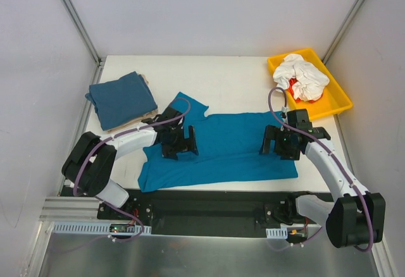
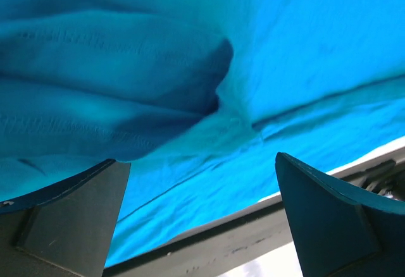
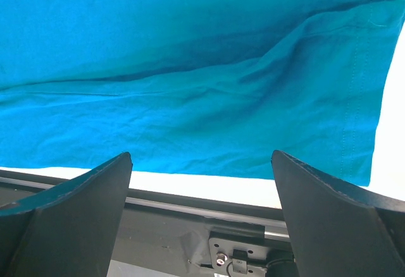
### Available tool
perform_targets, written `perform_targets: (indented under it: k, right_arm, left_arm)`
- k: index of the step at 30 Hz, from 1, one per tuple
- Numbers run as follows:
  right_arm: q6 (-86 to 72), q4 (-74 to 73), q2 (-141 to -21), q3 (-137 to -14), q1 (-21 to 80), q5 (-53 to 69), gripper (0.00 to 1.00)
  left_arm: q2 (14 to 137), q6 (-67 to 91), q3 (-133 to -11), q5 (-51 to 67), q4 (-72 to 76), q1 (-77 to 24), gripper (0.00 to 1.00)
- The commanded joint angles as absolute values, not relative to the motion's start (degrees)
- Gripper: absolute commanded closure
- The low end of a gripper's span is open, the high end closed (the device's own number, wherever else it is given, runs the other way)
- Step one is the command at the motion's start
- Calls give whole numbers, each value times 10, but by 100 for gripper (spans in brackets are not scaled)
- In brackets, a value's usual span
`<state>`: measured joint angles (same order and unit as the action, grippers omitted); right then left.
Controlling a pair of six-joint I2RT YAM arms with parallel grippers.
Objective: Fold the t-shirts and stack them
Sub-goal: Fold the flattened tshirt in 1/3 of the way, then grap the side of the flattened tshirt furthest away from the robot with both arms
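Note:
A bright teal-blue t-shirt (image 1: pixel 221 147) lies spread across the middle of the table, one sleeve pointing to the back left. My left gripper (image 1: pixel 179 143) hovers over its left part, open, with only rumpled teal cloth (image 2: pixel 190 68) showing between the fingers (image 2: pixel 69 214). Over the shirt's right part my right gripper (image 1: pixel 281 143) is open too, and its fingers (image 3: pixel 329 214) frame the shirt's near hem (image 3: pixel 190 144) with nothing held. At the back left a folded slate-blue t-shirt (image 1: pixel 120 98) rests on a beige one (image 1: pixel 130 124), of which only an edge shows.
A yellow tray (image 1: pixel 335 103) at the back right holds crumpled white and red cloth (image 1: pixel 304 78). Bare white table (image 1: pixel 234 78) lies behind the teal shirt. The table's near edge and the metal rail (image 3: pixel 190 207) run just below the hem. Walls close in on three sides.

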<state>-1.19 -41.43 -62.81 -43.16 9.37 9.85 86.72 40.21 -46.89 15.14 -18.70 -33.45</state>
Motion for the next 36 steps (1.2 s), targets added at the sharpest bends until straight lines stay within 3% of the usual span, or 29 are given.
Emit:
perform_targets:
  k: [1, 6, 15, 22, 29, 36]
  right_arm:
    - [-4, -419, -618, -438, 99, 91, 4]
    - [-4, -421, -611, -439, 99, 83, 4]
    - [-4, -421, -605, -465, 99, 70, 4]
    - [-4, -413, -600, -467, 98, 69, 4]
    - [-13, -406, -628, -495, 98, 62, 4]
    - [-43, -392, -684, -561, 100, 42, 4]
  left_arm:
    - [876, 419, -503, 119, -164, -340, 1]
    - [889, 417, -540, 47, -156, -340, 1]
    - [1013, 389, -655, 80, -74, -342, 1]
    - [950, 352, -659, 69, -75, -343, 1]
    - [905, 297, -661, -17, -98, -338, 1]
    - [1025, 296, -874, -104, -251, -279, 1]
